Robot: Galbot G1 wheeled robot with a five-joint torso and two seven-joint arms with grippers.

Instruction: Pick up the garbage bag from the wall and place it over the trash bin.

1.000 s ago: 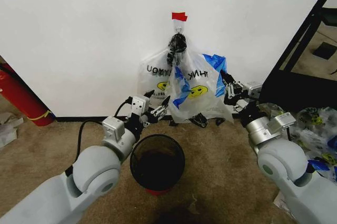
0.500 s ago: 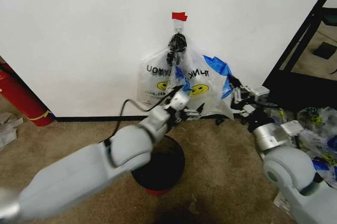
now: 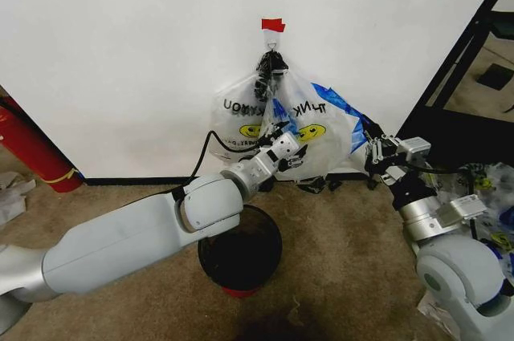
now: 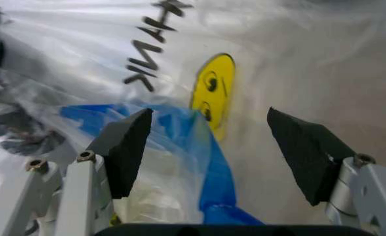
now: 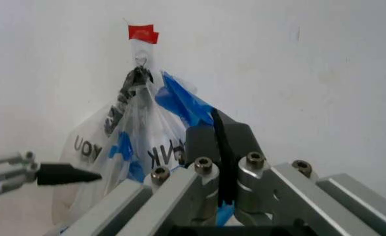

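White wall [image 3: 120, 52]: left gripper [image 3: 291, 151] (spread) at garbage bag [image 3: 317, 136].

A yellow smiley face, black lettering and blue patches are printed on the clear garbage bag [image 3: 317, 128].

- A long red cylinder [image 3: 28, 148] is leaned at the carpet's [image 3: 337, 237] far-left edge.
- A black rack frame [image 3: 458, 76] is stood right of the carpet.
- Heaped smiley bags [image 3: 490, 196] are piled beneath that rack frame.
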